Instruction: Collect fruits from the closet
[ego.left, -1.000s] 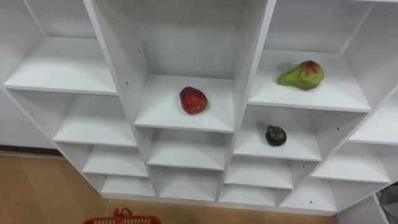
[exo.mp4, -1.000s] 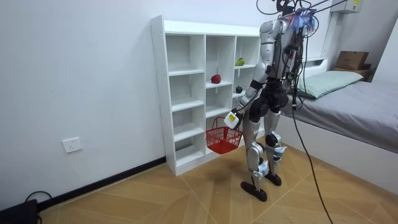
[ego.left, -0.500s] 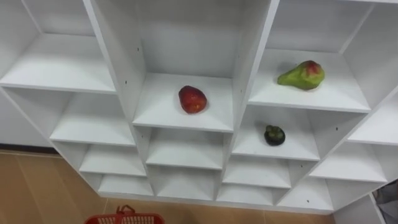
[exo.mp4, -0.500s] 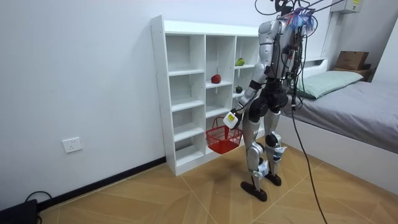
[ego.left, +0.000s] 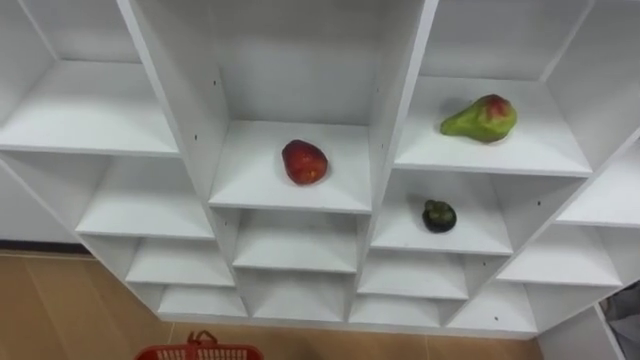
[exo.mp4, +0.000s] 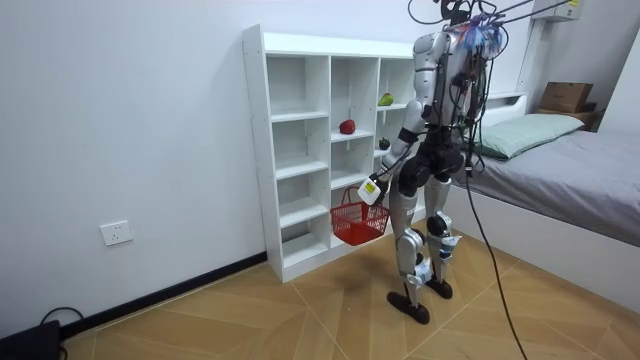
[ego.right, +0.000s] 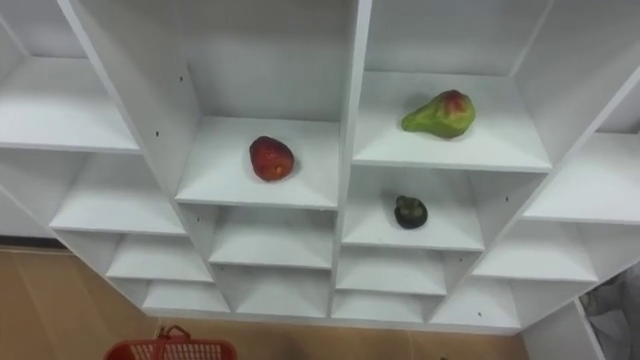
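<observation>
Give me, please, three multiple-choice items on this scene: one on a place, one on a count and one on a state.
1. Where is the pear?
A. In the compartment right above the dark fruit
B. On the floor
C. In the bottom row

2. How many fruits lie in the closet?
A. Two
B. Three
C. Five

3. How is the basket?
A. Standing on the floor
B. Set on a shelf
C. Hanging from the left robot hand

Answers: 1 A, it lies one compartment over the dark fruit. 2 B, the pear, the dark fruit and the red fruit. 3 C, in the room view it hangs clear of the floor under that hand.
</observation>
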